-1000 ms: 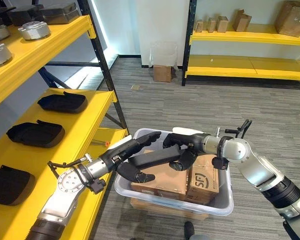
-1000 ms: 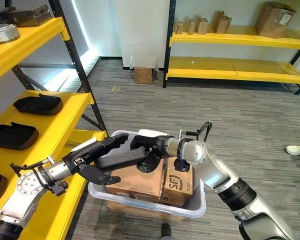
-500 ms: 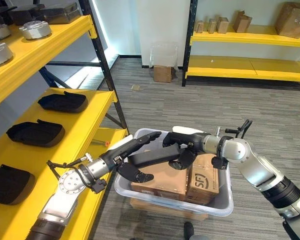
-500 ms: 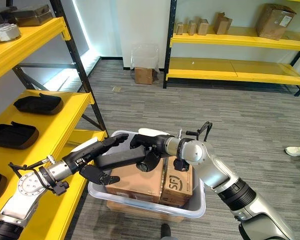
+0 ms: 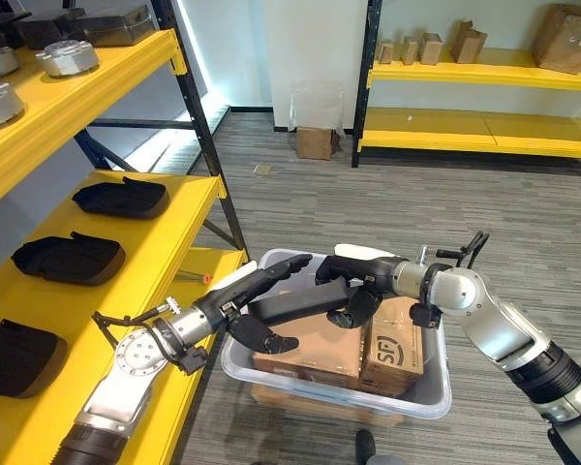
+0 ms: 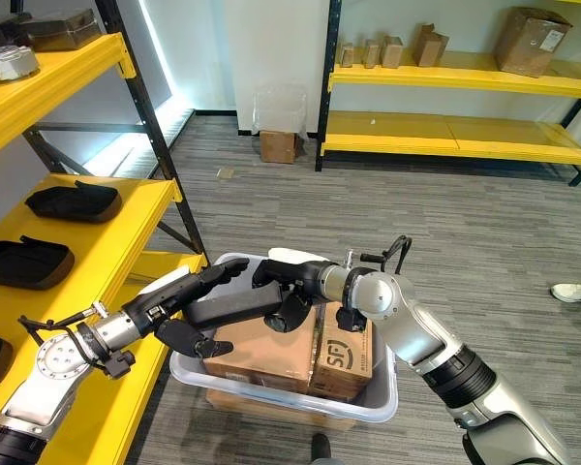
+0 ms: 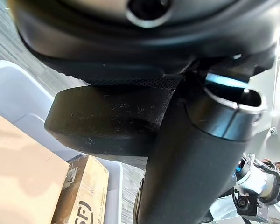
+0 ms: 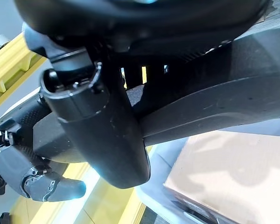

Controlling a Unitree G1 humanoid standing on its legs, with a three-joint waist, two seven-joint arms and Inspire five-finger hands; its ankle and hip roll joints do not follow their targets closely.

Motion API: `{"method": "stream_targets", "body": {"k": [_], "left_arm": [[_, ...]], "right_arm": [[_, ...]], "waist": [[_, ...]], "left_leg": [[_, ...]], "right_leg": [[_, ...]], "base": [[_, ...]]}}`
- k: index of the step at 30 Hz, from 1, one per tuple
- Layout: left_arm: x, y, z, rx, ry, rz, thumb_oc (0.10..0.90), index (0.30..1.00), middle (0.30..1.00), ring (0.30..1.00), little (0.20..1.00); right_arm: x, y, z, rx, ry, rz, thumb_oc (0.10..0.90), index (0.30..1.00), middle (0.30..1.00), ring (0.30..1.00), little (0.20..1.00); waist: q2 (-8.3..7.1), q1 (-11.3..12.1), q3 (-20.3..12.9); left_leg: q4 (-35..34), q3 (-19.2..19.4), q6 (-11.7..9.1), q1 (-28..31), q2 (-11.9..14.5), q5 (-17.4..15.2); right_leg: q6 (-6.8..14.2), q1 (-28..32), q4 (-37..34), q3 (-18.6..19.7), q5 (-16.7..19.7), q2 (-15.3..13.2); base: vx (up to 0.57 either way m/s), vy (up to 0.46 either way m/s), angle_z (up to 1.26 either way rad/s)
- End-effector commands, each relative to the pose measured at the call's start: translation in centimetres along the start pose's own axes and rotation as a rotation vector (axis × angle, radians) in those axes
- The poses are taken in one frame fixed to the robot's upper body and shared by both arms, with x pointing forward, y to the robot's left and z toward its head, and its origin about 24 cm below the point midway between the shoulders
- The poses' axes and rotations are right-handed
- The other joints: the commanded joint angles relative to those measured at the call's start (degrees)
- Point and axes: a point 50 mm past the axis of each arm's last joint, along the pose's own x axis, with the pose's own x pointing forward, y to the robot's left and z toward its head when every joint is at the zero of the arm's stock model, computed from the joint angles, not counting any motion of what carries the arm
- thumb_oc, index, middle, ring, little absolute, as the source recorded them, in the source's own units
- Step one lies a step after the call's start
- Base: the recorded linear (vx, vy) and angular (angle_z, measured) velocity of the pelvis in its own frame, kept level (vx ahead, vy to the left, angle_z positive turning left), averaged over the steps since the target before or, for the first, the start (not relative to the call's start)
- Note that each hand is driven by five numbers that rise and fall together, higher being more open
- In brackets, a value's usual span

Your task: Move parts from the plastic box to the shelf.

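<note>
Both robot hands are on the long, flat black moulded part (image 5: 295, 308), held above the cardboard boxes (image 5: 341, 347) in the clear plastic box (image 5: 428, 386). Left robot hand (image 5: 255, 302) is open around its near end, fingers over the top, thumb beneath; right robot hand (image 5: 353, 288) curls around the far end. It looks stiff and fairly light, but long, so an end-to-end grip seems sensible. Yellow shelf (image 5: 174, 247) sits to the left, already carrying similar black parts (image 5: 70, 259), and its dark upright post (image 5: 205, 136) stands near the swing path.
</note>
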Motion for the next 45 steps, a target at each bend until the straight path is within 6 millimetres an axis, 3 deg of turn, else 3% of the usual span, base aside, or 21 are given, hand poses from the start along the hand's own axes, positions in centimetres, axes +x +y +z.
{"method": "stream_targets", "body": {"k": [1,20,21,22,34,45], "left_arm": [[2.5,0.5,3.6,0.001,-0.224,-0.029,0.9,1.0,1.0,1.0,1.0],[2.8,0.0,3.5,-0.044,-0.213,-0.076,0.9,1.0,1.0,1.0,1.0],[2.9,-0.1,3.5,-0.047,-0.211,-0.08,0.588,0.564,0.564,0.564,0.564],[3.0,-0.3,3.4,-0.067,-0.209,-0.092,0.4,0.3,0.3,0.3,0.3],[3.3,-1.0,2.9,-0.157,-0.209,-0.083,0.4,0.3,0.3,0.3,0.3],[2.9,-0.1,3.0,-0.121,-0.224,0.018,0.4,0.3,0.3,0.3,0.3]], "right_arm": [[-0.8,-5.2,7.7,-0.159,-0.365,-0.236,0.4,0.3,0.3,0.3,0.3],[-0.9,-4.9,8.2,-0.167,-0.397,-0.241,0.4,0.3,0.3,0.3,0.3],[-0.9,-4.9,8.2,-0.167,-0.398,-0.241,0.4,0.3,0.3,0.3,0.3],[-1.0,-5.0,8.3,-0.167,-0.405,-0.243,0.4,0.3,0.3,0.3,0.3],[-1.0,-5.1,8.3,-0.171,-0.406,-0.269,0.4,0.3,0.3,0.3,0.3],[-1.4,-5.6,8.2,-0.151,-0.413,-0.309,0.4,0.3,0.3,0.3,0.3]], "waist": [[-0.17,0.2,-4.3],[0.07,-0.1,-4.3],[0.07,-0.1,-4.3],[0.12,-0.2,-4.4],[0.06,-0.3,-4.5],[-0.01,-0.2,-4.5]], "left_leg": [[-0.5,-2.7,-0.5,0.7,3.6,-3.4],[-0.5,-2.5,-0.4,0.8,3.5,-3.4],[-0.5,-2.5,-0.4,0.8,3.5,-3.4],[-0.5,-2.5,-0.4,0.8,3.5,-3.4],[-0.5,-2.5,-0.4,0.8,3.4,-3.4],[-0.5,-2.5,-0.4,1.0,3.4,-3.4]], "right_leg": [[4.7,2.8,0.4,-1.9,-5.2,-5.3],[4.7,2.8,0.4,-1.6,-5.1,-5.3],[4.7,2.8,0.4,-1.6,-5.1,-5.3],[4.7,2.7,0.4,-1.5,-5.2,-5.3],[4.7,2.6,0.4,-1.4,-4.9,-5.2],[4.6,2.8,0.4,-1.4,-5.0,-5.2]], "base": [[0.0,0.0,0.0],[0.0,0.0,0.0],[0.0,0.0,0.0],[0.0,0.0,0.0],[0.0,0.0,0.0],[0.0,0.0,0.0]]}}
